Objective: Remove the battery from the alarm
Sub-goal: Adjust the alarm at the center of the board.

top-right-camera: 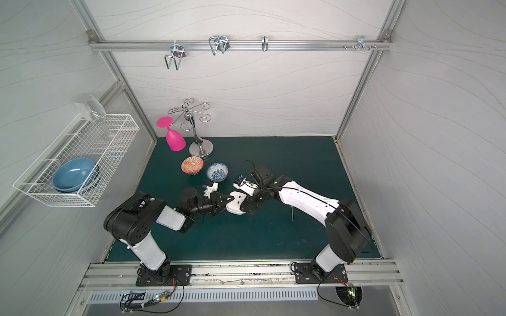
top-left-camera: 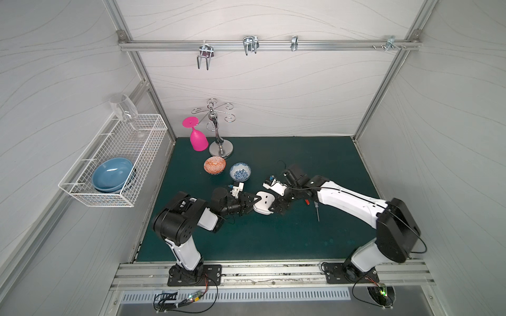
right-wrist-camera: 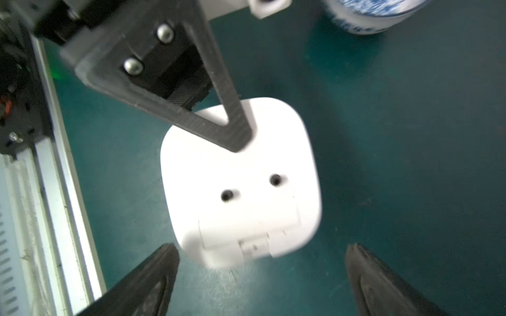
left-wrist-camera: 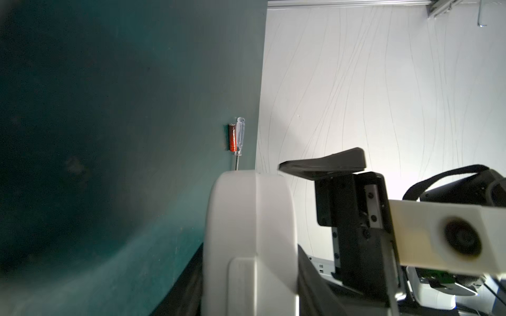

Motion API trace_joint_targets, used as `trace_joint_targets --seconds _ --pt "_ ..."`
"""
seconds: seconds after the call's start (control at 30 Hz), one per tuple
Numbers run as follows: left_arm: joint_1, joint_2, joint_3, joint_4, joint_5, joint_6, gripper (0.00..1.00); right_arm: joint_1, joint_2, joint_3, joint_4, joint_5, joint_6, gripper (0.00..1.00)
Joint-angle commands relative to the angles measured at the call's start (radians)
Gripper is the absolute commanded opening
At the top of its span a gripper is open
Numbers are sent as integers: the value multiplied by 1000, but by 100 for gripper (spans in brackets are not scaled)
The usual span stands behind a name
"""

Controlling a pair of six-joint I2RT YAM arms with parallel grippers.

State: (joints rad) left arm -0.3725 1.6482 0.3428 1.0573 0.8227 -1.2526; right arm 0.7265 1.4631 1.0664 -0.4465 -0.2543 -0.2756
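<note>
Left hand (top-left-camera: 256, 201): closed on the alarm (top-left-camera: 264, 203). One black finger (right-wrist-camera: 235, 131) lay flat across the white back. In both top views its tips pinched the edge nearest this hand.
Right hand (top-left-camera: 275, 208): spread wide and holding nothing. Its two fingertips (right-wrist-camera: 164, 262) stood far apart, close to the alarm's nearer edge, with no contact visible.
Alarm: a white rounded square between the two hands, its plain back turned to the right hand. Two small dark holes (right-wrist-camera: 227, 195) showed in that back.
Compartment (right-wrist-camera: 246, 229): at the edge of the alarm closest to the right hand. Its cover seemed to be in place, though blur made that hard to judge.
Battery (left-wrist-camera: 232, 136): out of the alarm, lying on the green worktop (top-left-camera: 273, 240). It was behind the right hand and partly under that arm's forearm in a top view (top-left-camera: 307, 202). From the left hand it lay well apart, past the alarm.
Screwdriver (left-wrist-camera: 240, 134): its clear handle lay alongside the battery, touching or just beside it. The thin metal shaft (top-left-camera: 317, 214) ran back toward the arm bases.
Blue-patterned bowl (top-left-camera: 240, 171): near both hands, on their far side.
Orange-patterned bowl (top-left-camera: 215, 165): just beside the blue one, further from the right hand.
</note>
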Motion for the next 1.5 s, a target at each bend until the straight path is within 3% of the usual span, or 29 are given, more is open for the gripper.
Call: trace_joint_targets --seconds 0.0,0.1,0.2,0.37,0.5,0.6,0.73,0.9,1.13,1.3,1.47 --pt "-12 -186 71 -465 -110 280 15 -96 -158 -48 44 -58 124 99" --pt "-86 -385 209 -1054 -410 558 16 -210 -312 -92 17 13 247 99" --pt "-209 -477 351 -1391 -768 727 14 -283 -405 -91 -100 213 310 99" --pt "-411 -455 530 -1662 -1209 851 13 -303 -480 -97 -224 496 323 99" --pt "-550 -331 657 -1791 -1453 895 12 -322 -509 -116 -254 564 358 99" --pt "-635 -209 741 -1848 -1574 910 12 -332 -532 -135 -254 583 387 99" --pt "-718 -64 843 -1843 -1634 946 12 -339 -542 -159 -250 597 408 99" --pt "-771 103 925 -1758 -1600 991 13 -349 -537 -179 -243 592 432 99" --pt "-817 282 1005 -1700 -1590 1003 22 -375 -547 -203 -233 587 445 99" --pt "-820 309 986 -1657 -1504 972 37 -412 -560 -216 -229 541 454 99" --pt "-821 258 971 -1630 -1357 955 64 -484 -569 -216 -215 426 470 99"
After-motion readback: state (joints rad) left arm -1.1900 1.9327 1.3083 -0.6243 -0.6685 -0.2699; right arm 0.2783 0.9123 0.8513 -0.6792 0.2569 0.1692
